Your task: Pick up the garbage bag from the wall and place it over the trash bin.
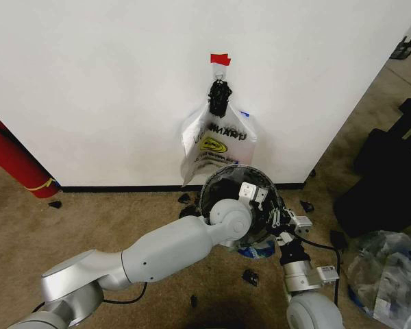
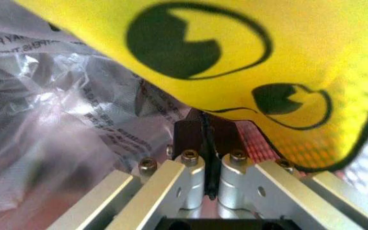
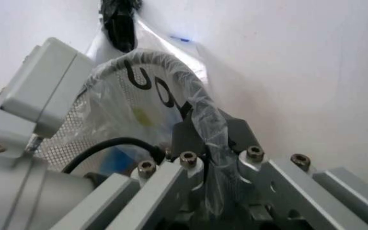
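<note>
Here the thin translucent white plastic garbage bag [image 1: 218, 142] with its yellow smiley face hangs from a hook under a small red tape tab [image 1: 220, 59] on the plain white wall [image 1: 109, 82]. Just below it, the small round black mesh trash bin [image 1: 219, 184] stands on the brown carpet floor [image 1: 75, 226] against the wall. The left tool [image 2: 208, 143] is inside the bin, its dark fingertips pressed together on clear plastic film beneath the bag's yellow print. The right tool [image 3: 211, 136] sits at the bin's edge, clamped on the plastic-wrapped rim. A red fire extinguisher [image 1: 14, 161] leans against the wall far left.
</note>
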`<state>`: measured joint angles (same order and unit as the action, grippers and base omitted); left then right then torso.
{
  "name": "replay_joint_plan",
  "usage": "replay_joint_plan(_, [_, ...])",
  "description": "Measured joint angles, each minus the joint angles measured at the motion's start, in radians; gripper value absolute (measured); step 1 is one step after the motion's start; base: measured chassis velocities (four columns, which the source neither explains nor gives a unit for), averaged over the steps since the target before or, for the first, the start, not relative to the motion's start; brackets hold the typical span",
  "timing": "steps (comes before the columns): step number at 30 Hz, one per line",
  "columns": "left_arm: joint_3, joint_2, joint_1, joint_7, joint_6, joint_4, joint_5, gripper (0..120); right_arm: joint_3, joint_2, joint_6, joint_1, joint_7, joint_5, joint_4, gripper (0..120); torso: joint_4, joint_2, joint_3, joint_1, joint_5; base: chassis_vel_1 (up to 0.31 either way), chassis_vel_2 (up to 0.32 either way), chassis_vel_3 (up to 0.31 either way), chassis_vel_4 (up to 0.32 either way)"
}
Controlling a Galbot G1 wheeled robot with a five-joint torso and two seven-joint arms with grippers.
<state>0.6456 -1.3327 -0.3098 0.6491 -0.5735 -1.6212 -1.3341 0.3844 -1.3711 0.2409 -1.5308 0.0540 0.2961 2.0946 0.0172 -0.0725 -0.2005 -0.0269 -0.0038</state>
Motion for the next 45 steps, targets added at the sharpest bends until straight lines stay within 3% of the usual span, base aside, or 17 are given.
replay_joint_plan(8, [0.000, -0.020, 0.005, -0.018, 0.043, 0.047, 0.061, 0, -0.001, -0.002, 0.000, -0.005, -0.001, 0.001, 0.000, 1, 0.0001, 0.000, 0.000, 0.000, 0.0000, 0.000, 0.000, 0.000, 0.000])
replay_joint_plan(12, [0.000, -0.009, 0.007, -0.018, 0.049, 0.024, 0.049, 0, 0.001, -0.002, 0.000, -0.005, -0.001, 0.001, 0.001, 1, 0.0001, 0.000, 0.000, 0.000, 0.0000, 0.000, 0.000, 0.000, 0.000])
replay_joint_plan(16, [0.012, 0.040, -0.015, -0.014, 0.026, -0.066, 0.014, 0, 0.004, 0.003, -0.009, 0.000, 0.004, 0.020, -0.001, 1, -0.0001, 0.000, 0.000, 0.000, -0.0002, 0.000, 0.000, 0.000, 0.000])
replay_joint_plan(38, [-0.053, 0.216, 0.009, -0.022, -0.017, -0.310, -0.056, 0, -0.006, 0.011, -0.102, 0.062, 0.076, 0.236, -0.047, 1, 0.0000, 0.000, 0.000, 0.000, -0.0003, 0.000, 0.000, 0.000, 0.000])
replay_joint_plan(45, [-0.133, 0.296, -0.020, -0.028, 0.010, -0.387, -0.042, 19, -0.009, 0.013, -0.132, 0.072, 0.096, 0.312, -0.058, 1, 0.0002, 0.000, 0.000, 0.000, -0.0001, 0.000, 0.000, 0.000, 0.000])
